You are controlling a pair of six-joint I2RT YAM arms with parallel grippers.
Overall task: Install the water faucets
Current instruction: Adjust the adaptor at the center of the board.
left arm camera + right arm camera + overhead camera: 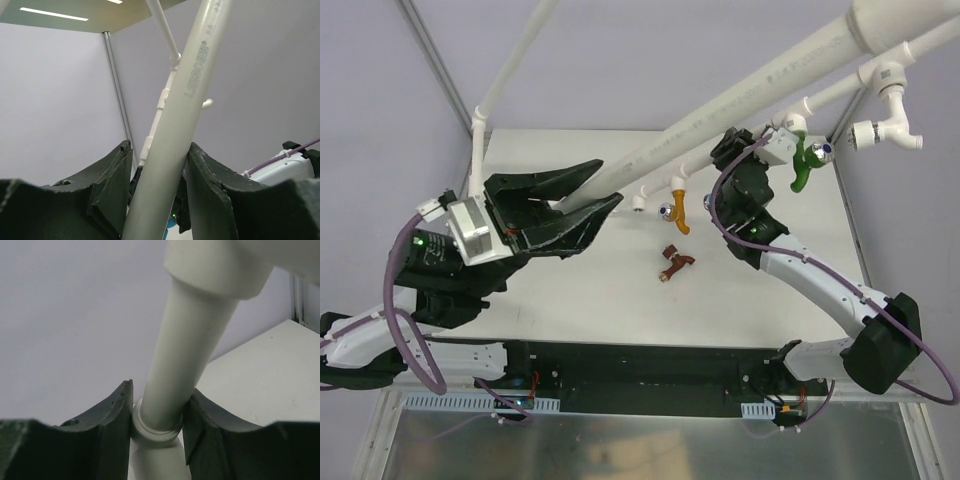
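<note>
My left claw pinches the large white pipe. My right claw pinches the thinner pipe at its collar; the green faucet hangs near it.

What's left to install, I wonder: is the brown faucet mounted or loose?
Loose: the brown faucet lies on the table, apart from the pipe.

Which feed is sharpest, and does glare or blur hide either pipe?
Top external: sharpest, evenly lit around the brown faucet. Left wrist: ceiling light strip glares, but thick pipe lettering reads clearly. Right wrist: thinner pipe close, slightly soft.
</note>
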